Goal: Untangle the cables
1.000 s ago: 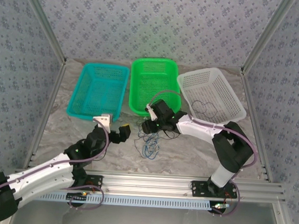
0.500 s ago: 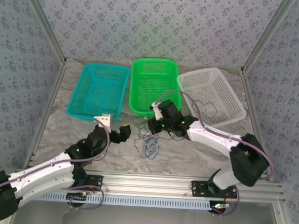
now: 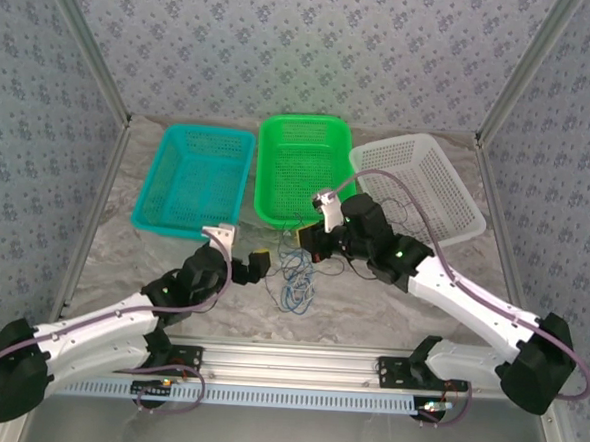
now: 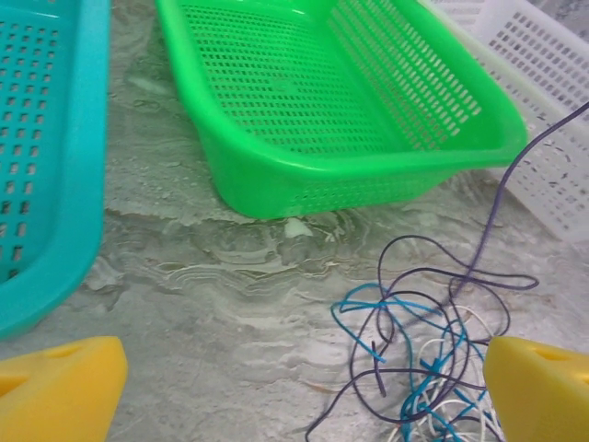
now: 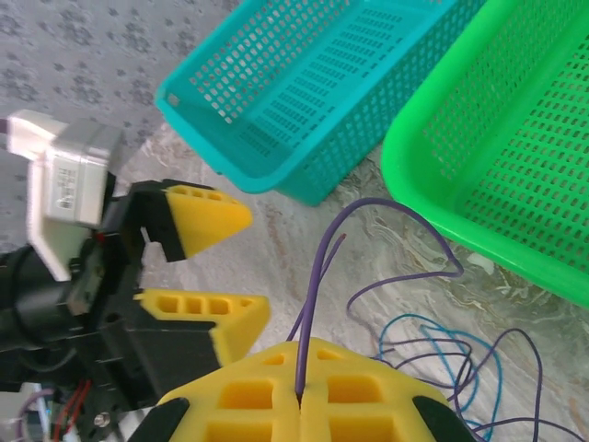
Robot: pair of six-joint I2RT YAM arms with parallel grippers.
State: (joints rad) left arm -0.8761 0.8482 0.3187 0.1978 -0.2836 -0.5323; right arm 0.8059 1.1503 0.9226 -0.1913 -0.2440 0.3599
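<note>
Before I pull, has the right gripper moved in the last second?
Yes. The right gripper, shut on a purple cable, has mainly lifted by the green basket's front edge.

Bright, even light from overhead leaves only faint shadows on the desk [image 3: 362, 310]. A mild sheen sits on the green basket [image 4: 304, 189].

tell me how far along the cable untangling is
Early. Done: one dark cable lies in the white basket; the green basket holds no cable. In hand: the right gripper has its fingers shut on a purple cable running out of the tangle. Left: blue, purple and cream cables lie knotted on the table, with the left gripper open at the pile.
</note>
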